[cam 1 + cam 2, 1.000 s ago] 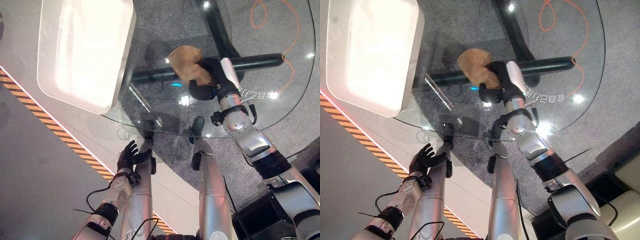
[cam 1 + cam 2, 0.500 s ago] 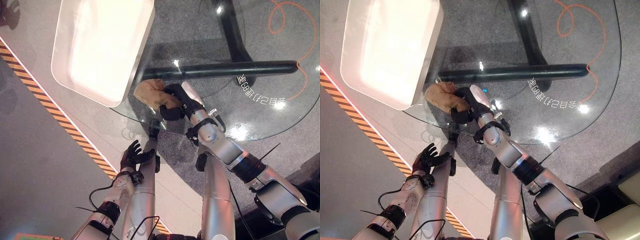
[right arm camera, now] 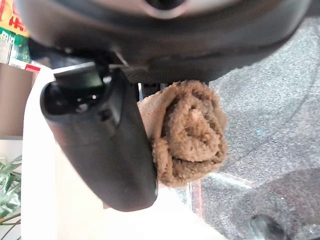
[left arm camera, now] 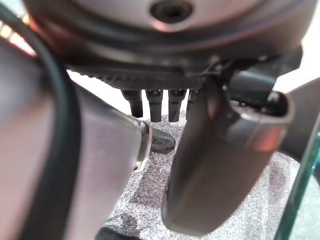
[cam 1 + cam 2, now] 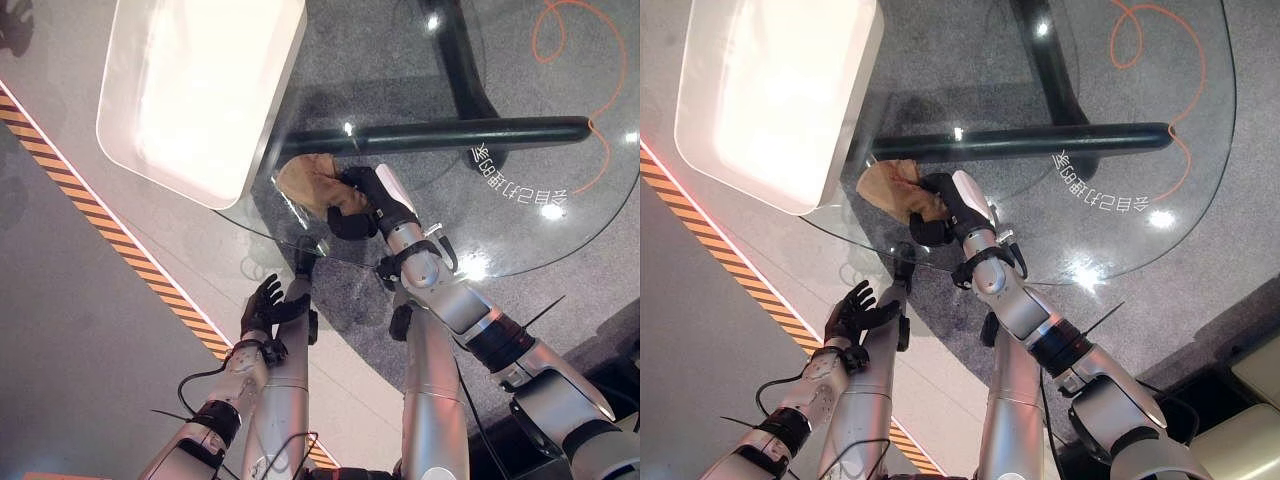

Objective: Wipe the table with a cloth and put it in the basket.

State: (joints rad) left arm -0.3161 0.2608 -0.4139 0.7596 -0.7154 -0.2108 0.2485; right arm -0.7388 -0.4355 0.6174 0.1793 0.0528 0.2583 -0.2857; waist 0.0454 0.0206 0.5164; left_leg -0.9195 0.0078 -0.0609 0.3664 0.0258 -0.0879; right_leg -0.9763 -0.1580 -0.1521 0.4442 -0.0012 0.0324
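Cloth (image 5: 308, 182) bunched in right hand (image 5: 362, 203) near basket (image 5: 135, 160) edge.

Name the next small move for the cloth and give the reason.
Probably carry it left over the white basket rim. The right robot hand clutches the brown cloth on the glass table just beside the basket, not yet over it.
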